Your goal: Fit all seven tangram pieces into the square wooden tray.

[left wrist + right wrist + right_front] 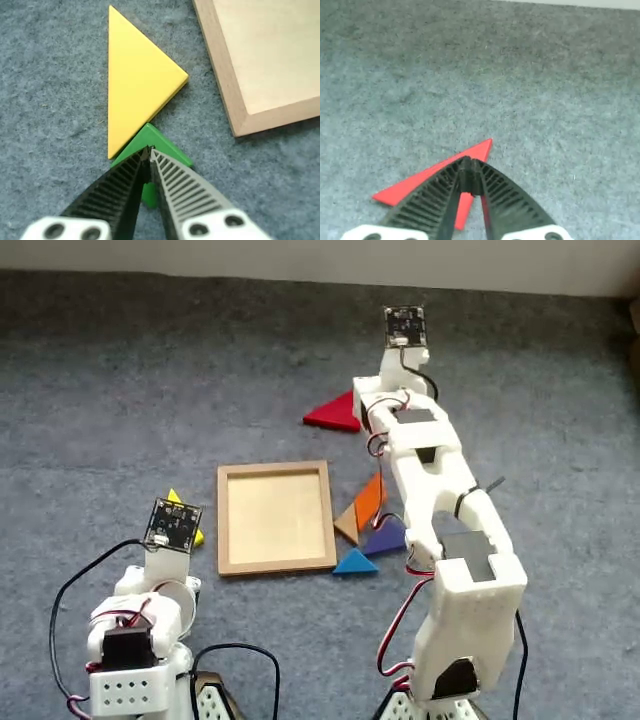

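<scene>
Left gripper (149, 154), tips pinched together, hangs right over the green piece (166, 145). That piece touches a corner of the yellow triangle (135, 80), with the wooden tray (227, 85) just beside them. Over to the right gripper (470, 167), also closed tight, poised above the red triangle (410, 187) towards the carpet's (120, 390) far edge. The tray sits mid-carpet, and the orange (372, 498), brown (347, 523), purple (388, 537) and blue (355, 562) pieces cluster just beside its right rim.

Left claw (149, 153) was closed, tips together, arm folded low. Right claw (469, 169) was closed, arm stretched well forward.
</scene>
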`<state>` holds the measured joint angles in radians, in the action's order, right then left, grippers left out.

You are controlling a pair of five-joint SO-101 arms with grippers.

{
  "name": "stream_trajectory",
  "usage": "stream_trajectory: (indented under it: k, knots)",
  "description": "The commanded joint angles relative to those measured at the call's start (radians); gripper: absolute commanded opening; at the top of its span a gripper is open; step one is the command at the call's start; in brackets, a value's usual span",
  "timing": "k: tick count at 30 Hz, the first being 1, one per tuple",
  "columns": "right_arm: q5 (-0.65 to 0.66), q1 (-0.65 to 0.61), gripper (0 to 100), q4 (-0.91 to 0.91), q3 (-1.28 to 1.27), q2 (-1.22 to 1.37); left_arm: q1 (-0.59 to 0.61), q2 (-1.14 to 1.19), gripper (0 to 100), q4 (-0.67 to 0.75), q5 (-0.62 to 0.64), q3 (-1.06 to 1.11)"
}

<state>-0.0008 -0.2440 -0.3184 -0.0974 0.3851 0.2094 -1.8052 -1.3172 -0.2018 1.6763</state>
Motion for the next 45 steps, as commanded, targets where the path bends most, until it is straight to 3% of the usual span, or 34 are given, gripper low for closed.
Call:
stream_trajectory:
  k: [1,20,34,45]
  knots:
    - [0.003,0.005,1.0,-0.033,0.021,-0.070,0.018,-0.010,2,-0.005,0.006,0.019]
    - [0.009,0.010,1.0,-0.027,0.031,-0.018,0.018,-0.010,2,-0.005,0.006,0.019]
    - [0.009,0.039,1.0,0.022,0.579,0.483,0.018,-0.010,2,-0.005,0.006,0.019]
    - [0.003,0.033,0.5,0.021,0.654,0.460,0.018,-0.010,2,-0.005,0.006,0.019]
